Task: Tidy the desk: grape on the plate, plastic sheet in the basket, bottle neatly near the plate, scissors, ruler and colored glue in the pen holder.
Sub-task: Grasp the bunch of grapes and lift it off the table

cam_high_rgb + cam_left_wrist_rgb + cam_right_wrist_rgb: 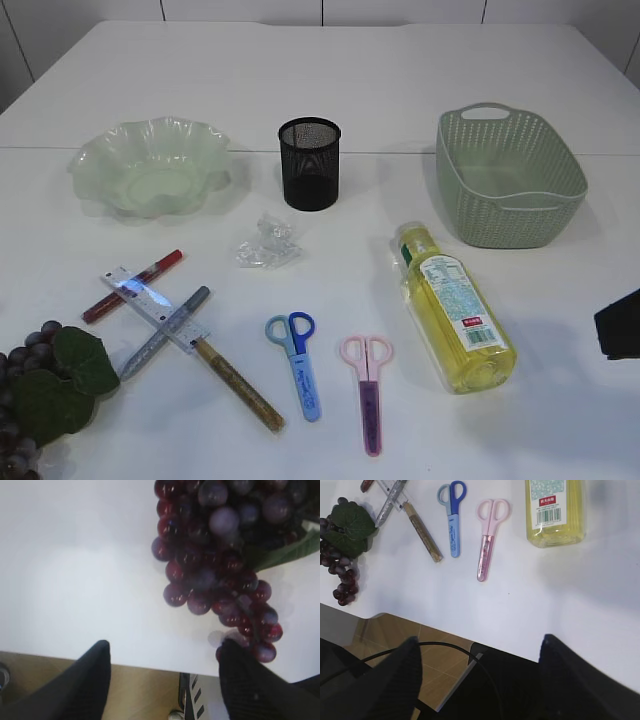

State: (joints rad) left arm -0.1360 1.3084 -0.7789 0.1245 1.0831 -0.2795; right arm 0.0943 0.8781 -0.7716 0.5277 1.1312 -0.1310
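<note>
Purple grape bunch (220, 565) lies at the table's (330, 80) 8 o'clock corner, close to the front edge, plate (150, 165) well off at 10 o'clock. Left gripper (162, 672) hangs beside it, fingers spread; right gripper (477, 667) also spread, idle. A careless close could nudge the bunch over the edge, or pinch loose berries only.
</note>
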